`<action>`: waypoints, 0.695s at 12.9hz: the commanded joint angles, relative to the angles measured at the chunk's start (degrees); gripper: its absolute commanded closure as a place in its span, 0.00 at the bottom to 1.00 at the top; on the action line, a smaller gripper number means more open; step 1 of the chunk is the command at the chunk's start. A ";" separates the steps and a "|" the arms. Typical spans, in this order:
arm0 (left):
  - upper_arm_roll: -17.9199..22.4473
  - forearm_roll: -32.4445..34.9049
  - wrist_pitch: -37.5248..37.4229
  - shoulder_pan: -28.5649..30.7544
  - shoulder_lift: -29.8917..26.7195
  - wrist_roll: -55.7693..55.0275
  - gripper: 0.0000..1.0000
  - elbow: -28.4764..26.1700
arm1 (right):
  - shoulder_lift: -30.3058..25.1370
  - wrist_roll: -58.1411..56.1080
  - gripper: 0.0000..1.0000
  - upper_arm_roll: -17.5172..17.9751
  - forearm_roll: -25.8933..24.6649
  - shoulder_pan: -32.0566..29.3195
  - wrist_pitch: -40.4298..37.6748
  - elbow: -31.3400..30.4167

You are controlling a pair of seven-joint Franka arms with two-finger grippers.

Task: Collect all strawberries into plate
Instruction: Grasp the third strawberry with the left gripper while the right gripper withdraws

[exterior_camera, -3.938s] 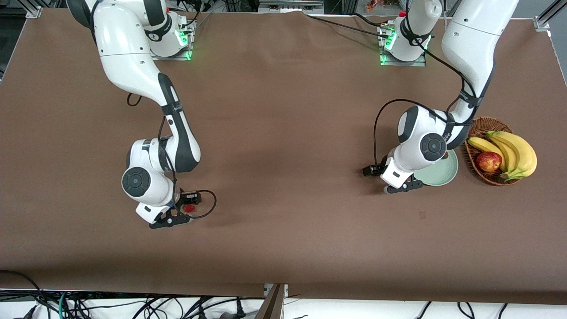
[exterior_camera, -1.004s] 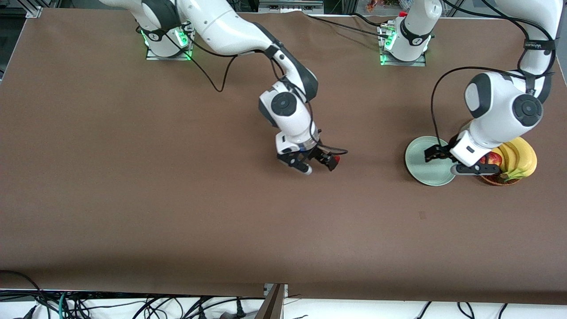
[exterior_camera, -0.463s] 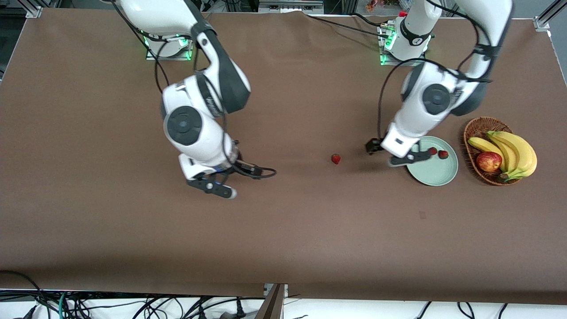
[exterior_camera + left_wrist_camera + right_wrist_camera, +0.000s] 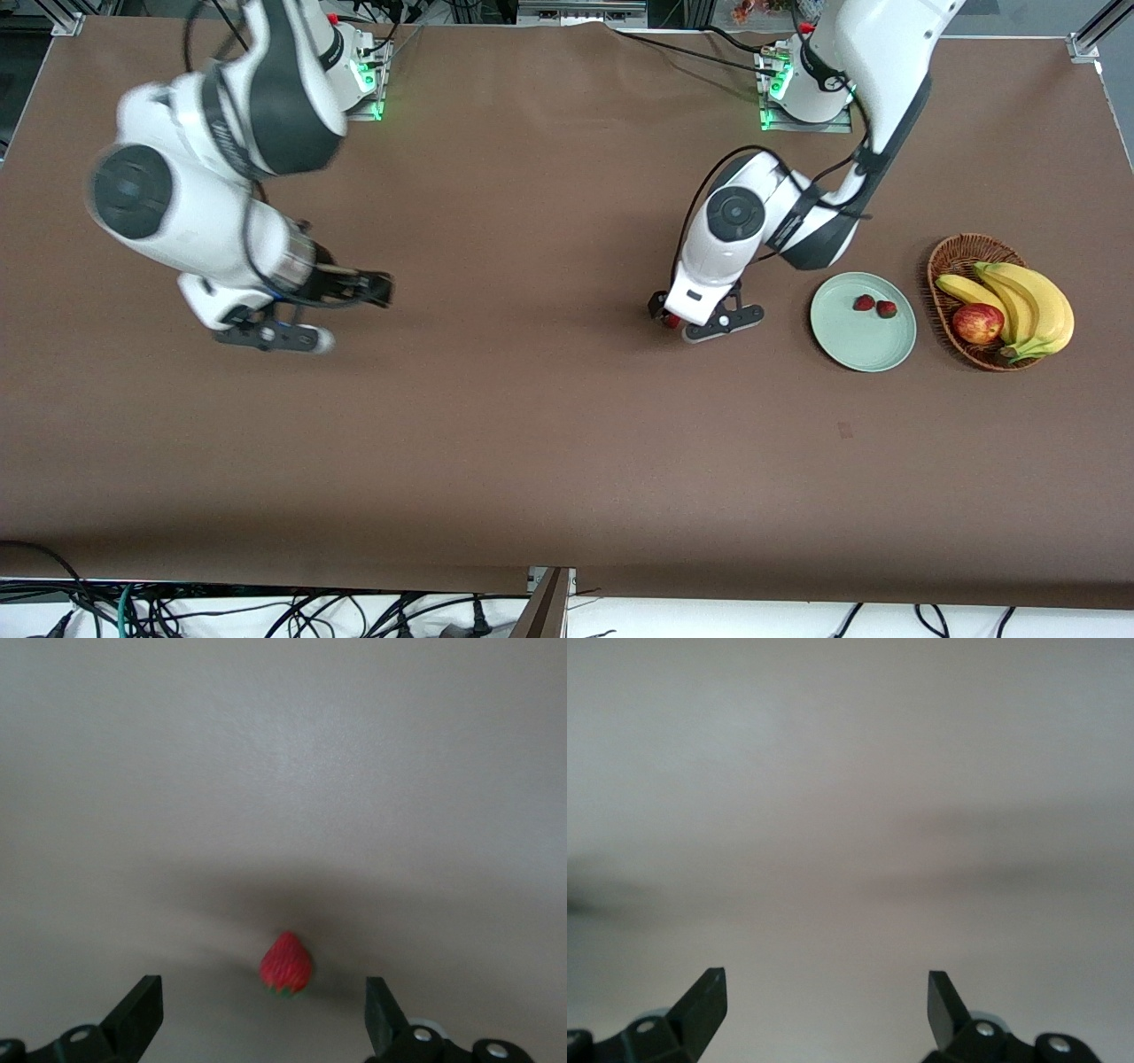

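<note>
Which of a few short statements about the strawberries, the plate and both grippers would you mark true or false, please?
1. Two strawberries lie on the plate. True.
2. The left gripper is shut on the third strawberry. False: its fingers are open on either side of the berry, which lies on the table.
3. The right gripper holds a strawberry. False: open and empty.
4. The apple sits in the basket beside the bananas. True.
</note>
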 commanded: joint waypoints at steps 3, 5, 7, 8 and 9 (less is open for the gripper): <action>-0.05 3.28 0.16 0.01 7.03 -2.35 0.00 4.77 | -16.94 -1.42 0.00 20.07 -7.84 -20.16 -0.66 -13.07; -0.14 3.20 -0.10 0.01 6.50 -2.44 0.00 3.02 | -18.19 -4.82 0.00 26.31 -11.52 -27.46 -1.02 -12.64; -0.23 3.20 -0.10 -0.16 6.50 -3.57 0.00 2.66 | -18.28 -6.52 0.00 26.60 -11.88 -28.64 -0.85 -12.20; -0.32 3.20 -0.36 -0.51 6.50 -4.28 0.03 2.49 | -18.19 -8.00 0.00 26.60 -12.15 -28.64 -1.02 -11.41; -0.93 3.11 -0.45 -0.52 6.50 -4.72 0.19 2.49 | -18.10 -9.93 0.00 26.52 -12.24 -28.64 -1.02 -11.23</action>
